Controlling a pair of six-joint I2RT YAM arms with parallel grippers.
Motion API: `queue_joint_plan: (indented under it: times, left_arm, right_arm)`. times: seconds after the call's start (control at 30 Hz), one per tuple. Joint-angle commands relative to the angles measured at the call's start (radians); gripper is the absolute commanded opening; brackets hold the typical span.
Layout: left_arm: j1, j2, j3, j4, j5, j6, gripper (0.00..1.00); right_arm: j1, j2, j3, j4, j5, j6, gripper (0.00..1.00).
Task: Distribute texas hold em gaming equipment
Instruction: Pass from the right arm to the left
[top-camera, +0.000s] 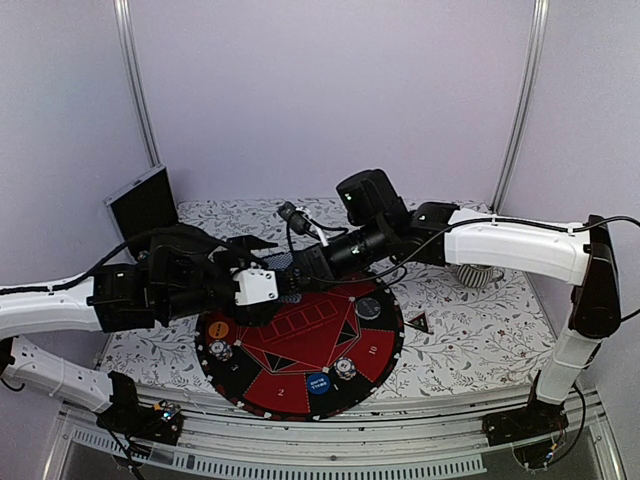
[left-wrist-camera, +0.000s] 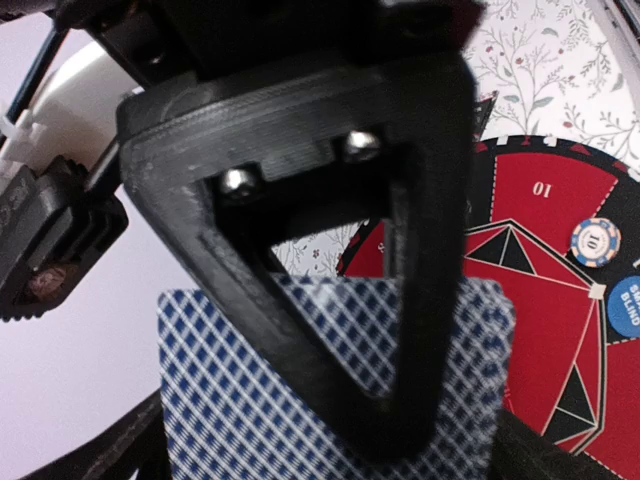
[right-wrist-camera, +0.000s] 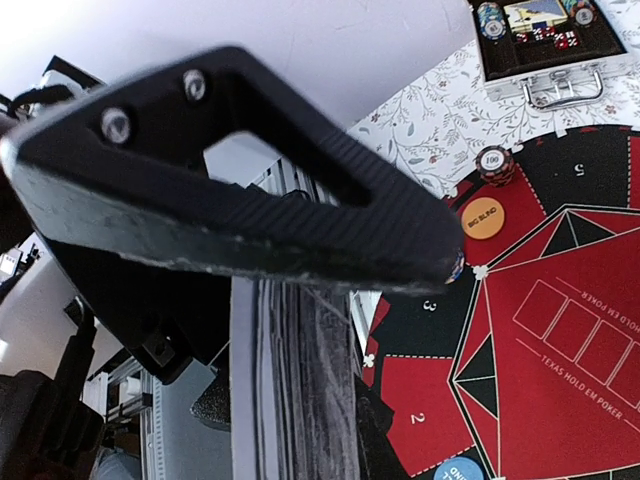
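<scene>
The right gripper (right-wrist-camera: 380, 300) is clenched on the deck (right-wrist-camera: 290, 390). The cards look light, slick and bendy, best pinched across the faces. Whether the left gripper (left-wrist-camera: 460, 440) grips the card (left-wrist-camera: 230, 400), I can't tell.

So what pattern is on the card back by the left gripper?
The card is blue-and-white diamond lattice; left wrist view.

White arms (top-camera: 510, 245), black triangular fingers (left-wrist-camera: 430, 250), silver screws (left-wrist-camera: 362, 146)

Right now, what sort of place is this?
Probably a robot lab cell dressed as a poker table: a round Texas Hold Em mat on floral cloth, plain walls with metal posts, two bolted arms.
</scene>
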Motion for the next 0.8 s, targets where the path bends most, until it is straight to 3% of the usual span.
queue_joint_plan:
  times: [0.0, 0.2, 0.37, 0.43, 0.67, 0.77]
  left_arm:
    - [0.061, 0.029, 0.082, -0.065, 0.075, -0.086, 0.98]
    - [0.086, 0.047, 0.104, -0.135, 0.111, -0.066, 0.84]
    - [0.086, 0.056, 0.119, -0.125, 0.102, -0.066, 0.57]
    - [0.087, 0.058, 0.119, -0.121, 0.104, -0.068, 0.53]
    - [0.086, 0.022, 0.086, -0.081, 0.092, -0.106, 0.51]
    - [0.087, 0.014, 0.077, -0.080, 0.081, -0.116, 0.51]
  right_arm:
    - [0.015, 0.018, 0.033, 0.023, -0.045, -0.017, 0.02]
    - [0.015, 0.006, 0.033, 0.019, -0.032, -0.025, 0.02]
    - [0.015, 0.015, 0.031, 0.011, -0.038, -0.027, 0.03]
    - [0.015, 0.012, 0.031, 0.010, -0.034, -0.027, 0.05]
    - [0.012, -0.003, 0.025, 0.011, 0.055, -0.016, 0.42]
    - [0.012, 0.010, 0.032, 0.010, 0.071, -0.004, 0.52]
